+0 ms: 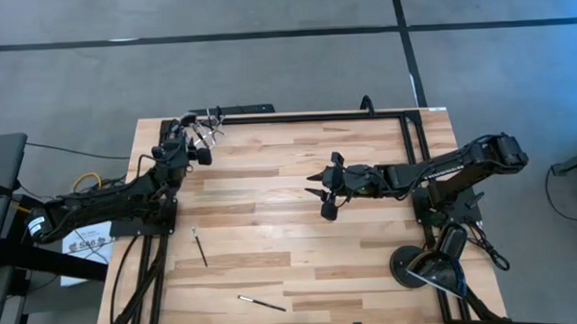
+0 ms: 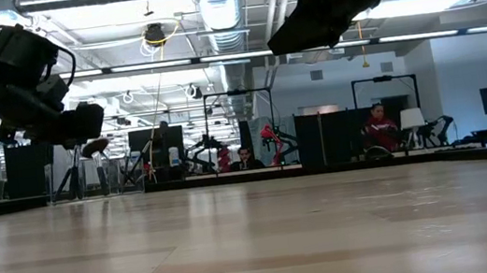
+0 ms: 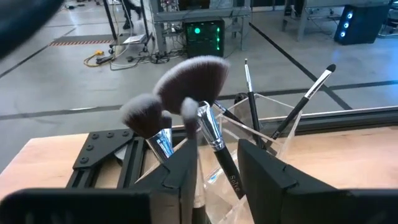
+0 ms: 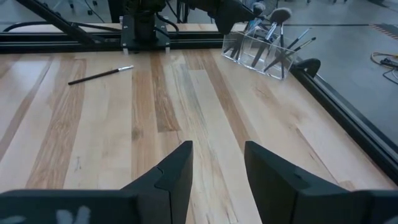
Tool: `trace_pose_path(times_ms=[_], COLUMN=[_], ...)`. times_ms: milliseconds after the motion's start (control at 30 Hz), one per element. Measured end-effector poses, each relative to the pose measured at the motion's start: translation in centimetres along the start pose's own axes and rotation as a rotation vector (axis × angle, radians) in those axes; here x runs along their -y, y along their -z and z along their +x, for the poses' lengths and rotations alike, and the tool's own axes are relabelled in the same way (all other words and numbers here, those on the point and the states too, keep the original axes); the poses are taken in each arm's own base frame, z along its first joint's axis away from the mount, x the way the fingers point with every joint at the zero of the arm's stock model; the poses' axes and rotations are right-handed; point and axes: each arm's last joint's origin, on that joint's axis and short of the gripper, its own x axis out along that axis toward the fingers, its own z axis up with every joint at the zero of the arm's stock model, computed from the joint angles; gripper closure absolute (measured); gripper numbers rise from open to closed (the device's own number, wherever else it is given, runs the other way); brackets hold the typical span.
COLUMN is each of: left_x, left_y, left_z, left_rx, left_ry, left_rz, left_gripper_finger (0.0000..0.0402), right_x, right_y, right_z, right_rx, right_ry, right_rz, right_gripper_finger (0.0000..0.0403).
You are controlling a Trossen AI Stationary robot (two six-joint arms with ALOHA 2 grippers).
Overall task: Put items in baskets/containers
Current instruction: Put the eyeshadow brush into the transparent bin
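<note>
The clear cup [image 1: 208,128] stands at the table's far left corner and holds several brushes, among them the wide fan brush [image 3: 193,74]. In the right wrist view the cup [image 4: 258,53] shows far off. My left gripper [image 3: 219,168] hovers open right over it [image 1: 191,138]. A dark-handled brush [image 3: 225,165] stands between its fingers, and there is a gap on one side. Two more brushes lie flat on the table, one [image 1: 200,247] at the left and one [image 1: 262,302] near the near edge. My right gripper [image 1: 322,192] hangs open above the table's middle [image 4: 217,162].
A round black lamp base [image 1: 410,269] sits at the near right corner. A black frame rail [image 1: 306,115] runs along the far edge behind the cup. Bare wood [image 1: 292,248] lies between the two arms. People sit in the room beyond the table.
</note>
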Motion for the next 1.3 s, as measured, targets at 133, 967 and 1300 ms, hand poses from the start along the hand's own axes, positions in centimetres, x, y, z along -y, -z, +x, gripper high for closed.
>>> trace_pose_path(times_ms=[133,967,1300], left_x=[0.3,6.1,10.2], left_y=[-0.1,-4.7,-7.9], left_z=[-0.3,-11.5,-17.6], left_rx=[0.013,0.067,-0.052], left_ry=[0.031,1.059,0.96], left_rz=[-0.006,0.095,0.345], left_gripper_finger=[0.0278,0.0291,0.0291], right_x=[0.0,0.0,0.0], right_y=[0.0,-0.7,-1.2], right_z=[0.0,0.0,-0.1], right_rx=[0.0,0.068,0.123], right_ry=[0.0,0.001,0.0], right_rz=[0.0,0.021,0.038], right_gripper_finger=[0.0268,0.0264,0.0267])
